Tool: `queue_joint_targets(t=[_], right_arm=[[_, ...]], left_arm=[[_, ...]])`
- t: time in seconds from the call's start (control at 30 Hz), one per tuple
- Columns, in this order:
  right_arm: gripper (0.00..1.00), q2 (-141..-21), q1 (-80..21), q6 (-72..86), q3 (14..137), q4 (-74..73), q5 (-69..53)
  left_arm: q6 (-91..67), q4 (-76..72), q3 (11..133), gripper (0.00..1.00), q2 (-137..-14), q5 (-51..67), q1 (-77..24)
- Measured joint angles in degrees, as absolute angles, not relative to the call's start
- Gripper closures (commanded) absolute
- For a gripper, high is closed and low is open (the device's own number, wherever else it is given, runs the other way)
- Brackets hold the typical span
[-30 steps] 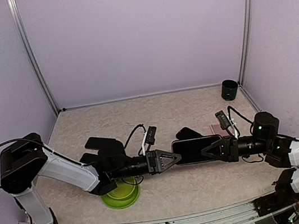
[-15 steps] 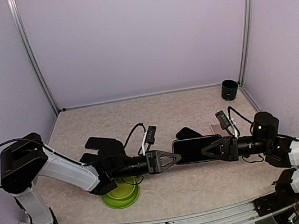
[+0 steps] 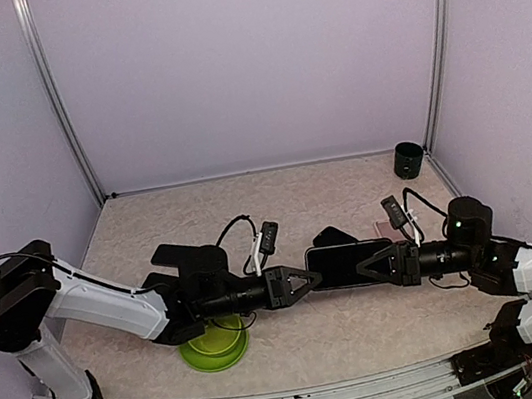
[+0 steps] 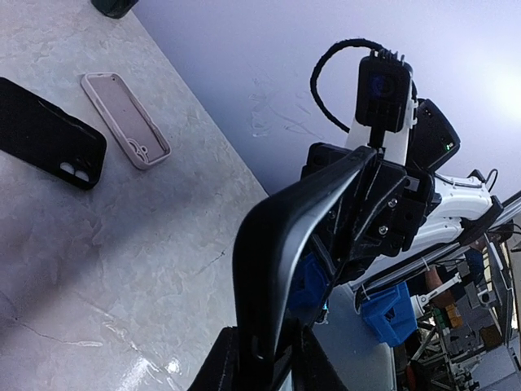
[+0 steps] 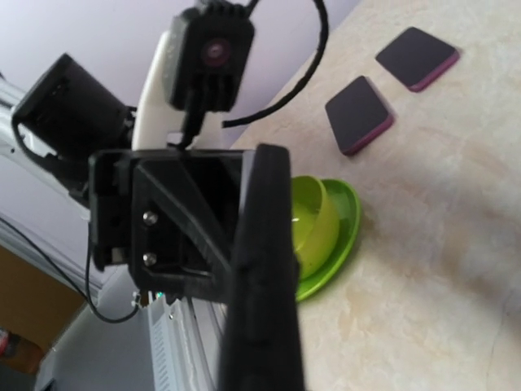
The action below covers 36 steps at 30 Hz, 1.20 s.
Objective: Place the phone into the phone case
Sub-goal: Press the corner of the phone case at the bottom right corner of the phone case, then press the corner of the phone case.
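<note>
A black phone [image 3: 342, 266] hangs level above the middle of the table, held at its right end. My left gripper [image 3: 309, 281] is partly open around its left end and my right gripper [image 3: 364, 270] is shut on its right end. In the left wrist view the phone [image 4: 281, 244] stands edge-on between my left gripper's [image 4: 264, 352] fingers. In the right wrist view the phone [image 5: 262, 269] fills the centre and hides my right gripper's [image 5: 260, 376] fingers. A black phone case [image 3: 335, 238] and a pink phone case [image 3: 384, 230] lie on the table behind the phone; both also show in the left wrist view, the black one [image 4: 45, 142] and the pink one [image 4: 126, 120].
A green bowl on a green plate [image 3: 214, 345] sits near the front left, under my left arm, and also shows in the right wrist view [image 5: 321, 228]. Two dark flat pads [image 3: 179, 257] lie at the left. A black cup [image 3: 407, 159] stands at the back right corner.
My left arm's rear part has shifted left and lower. Only my right gripper stays closed on the phone, which has barely moved.
</note>
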<state>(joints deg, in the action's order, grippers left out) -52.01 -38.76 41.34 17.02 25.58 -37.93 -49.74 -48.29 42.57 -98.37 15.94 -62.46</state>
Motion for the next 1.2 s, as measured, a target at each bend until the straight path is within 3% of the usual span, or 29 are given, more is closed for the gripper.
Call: queue_joint_targets(t=[0.23, 0.6, 0.97, 1.2], right_arm=[[1.0, -51.79, -38.83, 37.47, 17.3, 23.4, -37.87], [0.99, -51.81, -38.83, 33.15, 17.3, 22.11, -41.6], [0.98, -54.11, -38.83, 33.43, 16.8, 25.89, -46.98], [0.98, -55.07, -38.83, 34.61, 16.23, 29.43, -49.36]], left_arm=[[-50.85, -47.09, 40.36, 0.54, -96.66, 14.48, -60.34], [-49.39, -49.01, 38.24, 0.45, -94.04, 18.76, -58.41], [-47.0, -52.53, 38.24, 0.47, -94.06, 26.72, -58.41], [-47.29, -54.57, 38.48, 0.65, -95.46, 28.95, -58.41]])
